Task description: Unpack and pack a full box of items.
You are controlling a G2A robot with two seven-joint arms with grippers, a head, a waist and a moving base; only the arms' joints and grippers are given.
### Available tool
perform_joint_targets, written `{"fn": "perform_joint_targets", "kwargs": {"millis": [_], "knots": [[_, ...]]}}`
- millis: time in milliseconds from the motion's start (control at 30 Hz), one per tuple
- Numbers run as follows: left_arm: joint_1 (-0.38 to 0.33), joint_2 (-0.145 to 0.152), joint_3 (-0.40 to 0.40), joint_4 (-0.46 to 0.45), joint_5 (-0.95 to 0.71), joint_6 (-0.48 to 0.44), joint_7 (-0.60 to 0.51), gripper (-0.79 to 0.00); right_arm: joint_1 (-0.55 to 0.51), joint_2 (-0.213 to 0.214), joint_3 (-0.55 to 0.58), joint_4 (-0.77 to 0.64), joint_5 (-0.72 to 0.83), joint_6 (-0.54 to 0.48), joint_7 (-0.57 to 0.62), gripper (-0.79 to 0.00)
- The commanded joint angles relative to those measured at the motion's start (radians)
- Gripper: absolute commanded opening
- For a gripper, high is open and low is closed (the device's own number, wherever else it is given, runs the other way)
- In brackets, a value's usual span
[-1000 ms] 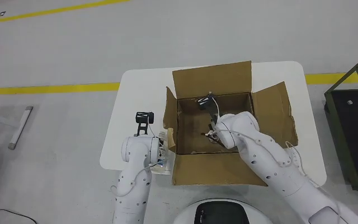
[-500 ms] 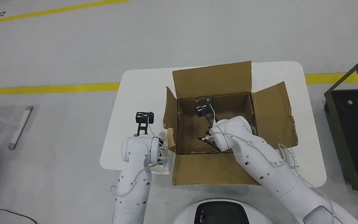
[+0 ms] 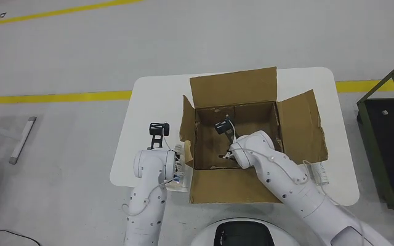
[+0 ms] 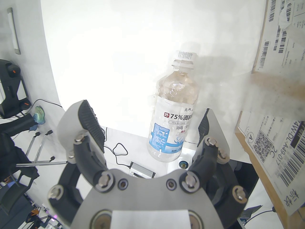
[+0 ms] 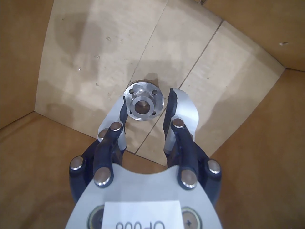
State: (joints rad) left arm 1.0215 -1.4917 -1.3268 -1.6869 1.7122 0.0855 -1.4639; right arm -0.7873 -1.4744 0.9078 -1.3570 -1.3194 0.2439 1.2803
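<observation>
We see the right gripper (image 5: 147, 96) inside the box (image 5: 78, 48), jaws apart astride a metal flange (image 5: 143, 102) on the box floor, with one pad at its rim and the other clear. The left gripper (image 4: 145, 109) hangs wide open over the table (image 4: 107, 36) — a bottle (image 4: 175, 120) lies between the jaws, nearer the box-side finger.

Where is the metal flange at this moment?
In the right wrist view the metal flange sits on the floor of the cardboard box, between the open fingers of the right gripper.
</observation>
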Motion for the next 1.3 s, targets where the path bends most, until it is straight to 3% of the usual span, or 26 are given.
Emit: {"fn": "perform_joint_targets", "kwargs": {"millis": [0, 600, 733, 800, 833, 1100, 1267], "knots": [[0.000, 0.000, 0.000, 0.000, 0.000, 0.000, 0.000, 0.000, 0.003, -0.003, -0.003, 0.011, 0.002, -0.008, -0.004, -0.413], [0.000, 0.000, 0.000, 0.000, 0.000, 0.000, 0.000, 0.000, 0.023, -0.027, -0.020, 0.090, -0.015, -0.035, -0.011, -0.449], [0.000, 0.000, 0.000, 0.000, 0.000, 0.000, 0.000, 0.000, 0.024, -0.030, -0.018, 0.095, -0.020, -0.037, -0.010, -0.582], [0.000, 0.000, 0.000, 0.000, 0.000, 0.000, 0.000, 0.000, 0.024, -0.032, -0.017, 0.097, -0.024, -0.037, -0.011, -0.683], [0.000, 0.000, 0.000, 0.000, 0.000, 0.000, 0.000, 0.000, 0.024, -0.033, -0.016, 0.096, -0.025, -0.037, -0.010, -0.785], [0.000, 0.000, 0.000, 0.000, 0.000, 0.000, 0.000, 0.000, 0.020, -0.038, -0.002, 0.079, -0.036, -0.032, -0.014, -0.785], [0.000, 0.000, 0.000, 0.000, 0.000, 0.000, 0.000, 0.000, 0.000, -0.033, 0.054, -0.007, -0.011, -0.015, -0.042, -0.785]]}}
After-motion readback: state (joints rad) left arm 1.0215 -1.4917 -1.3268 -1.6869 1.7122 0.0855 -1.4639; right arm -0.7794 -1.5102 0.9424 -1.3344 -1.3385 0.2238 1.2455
